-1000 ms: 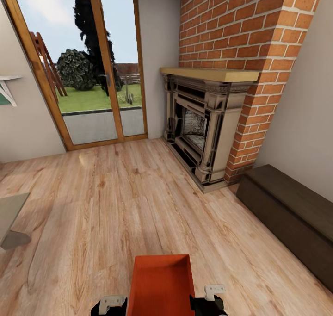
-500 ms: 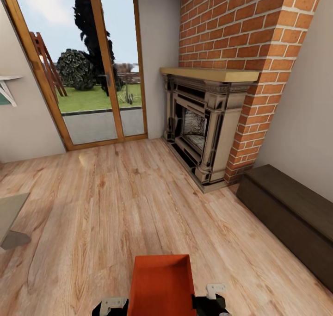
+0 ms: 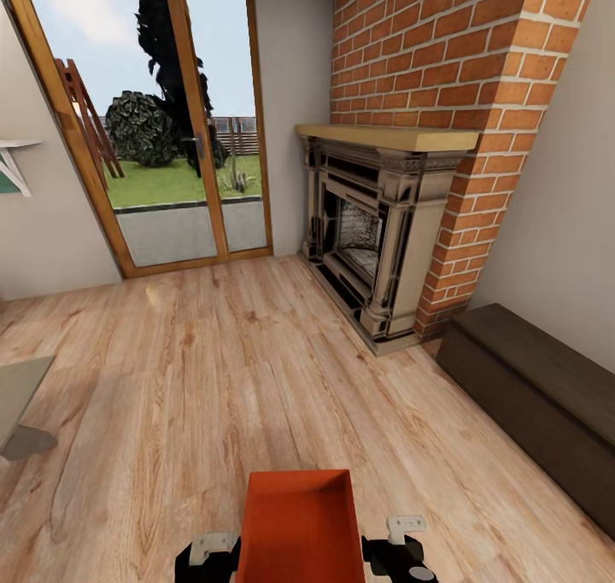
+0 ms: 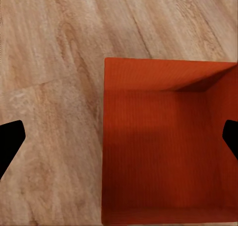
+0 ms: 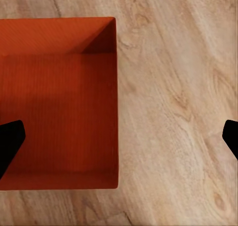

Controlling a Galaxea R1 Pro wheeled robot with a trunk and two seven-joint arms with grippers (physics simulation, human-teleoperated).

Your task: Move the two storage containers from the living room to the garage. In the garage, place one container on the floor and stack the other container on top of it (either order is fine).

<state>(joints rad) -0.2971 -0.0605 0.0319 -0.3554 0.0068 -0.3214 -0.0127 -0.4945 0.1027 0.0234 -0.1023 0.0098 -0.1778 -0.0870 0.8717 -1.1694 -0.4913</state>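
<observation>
Storage container [image 3: 299,527] sat at the bottom centre of the head view, on the wood-plank floor [image 3: 256,378], between the left gripper [image 3: 207,556] and right gripper [image 3: 400,550], both spread wide astride its side walls. Beyond stood the fireplace [image 3: 376,233]. Grasping seemed underway; closing on both walls likely came next.

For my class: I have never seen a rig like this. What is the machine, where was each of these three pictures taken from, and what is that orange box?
This is a simulated two-armed wheeled robot in a living room. The head view looks forward and down: a brick fireplace, glass doors, a dark bench and the wood floor. The orange storage container sits low between the left pincer and right pincer. The two wrist views look down along each pincer's fingers into that open, empty container; each pincer straddles one of its side walls, fingers wide apart.
</observation>
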